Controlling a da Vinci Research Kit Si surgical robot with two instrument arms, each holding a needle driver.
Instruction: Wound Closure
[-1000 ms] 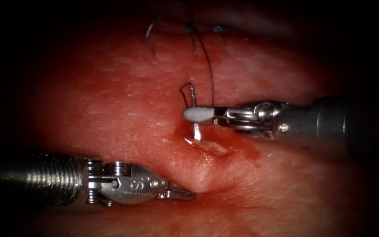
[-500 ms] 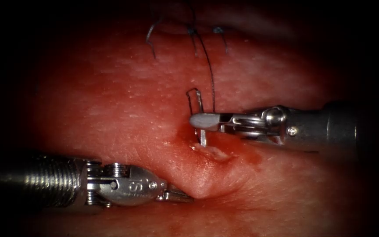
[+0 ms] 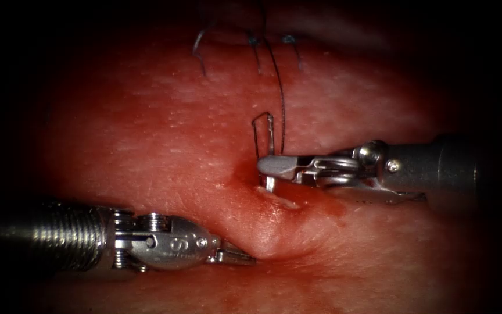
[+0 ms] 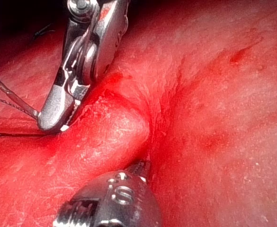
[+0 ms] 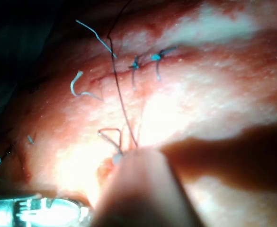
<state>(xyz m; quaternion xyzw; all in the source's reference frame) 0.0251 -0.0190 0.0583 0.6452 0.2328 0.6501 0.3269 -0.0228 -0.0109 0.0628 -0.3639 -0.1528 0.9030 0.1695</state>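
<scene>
The needle (image 3: 269,152) stands almost upright at the middle of the cut (image 3: 280,200). Its lower end goes down into the tissue (image 3: 164,151) at the pale edge of the cut, and its upper end rises on the far side of the right claw (image 3: 274,166). This claw is clenched on the needle about half way along the part we can see, we think in order to keep the curve steady while it sits in the flesh. The dark thread (image 3: 280,93) bends from the top of the needle back down to the right claw, and its long strand runs from behind the claw away to the far end, where knots (image 3: 253,40) of finished stitches lie with short cut ends (image 3: 198,49).

The left claw (image 3: 236,256) lies near us, left of the cut, and grasps a fold of tissue. The flesh is lifted into a small ridge there, probably to present the edge of the cut to the needle.

In the left wrist view we see this ridge (image 4: 114,137) from close, with the left claw's tip (image 4: 139,169) pressed into it, and the right claw (image 4: 58,120) with the needle (image 4: 15,101) beside a thin loop of thread (image 4: 5,135). The right wrist view shows the far stitches (image 5: 147,61) and light blue cut ends (image 5: 88,30) clearly, and also the thread (image 5: 121,99) going down to the right claw.
</scene>
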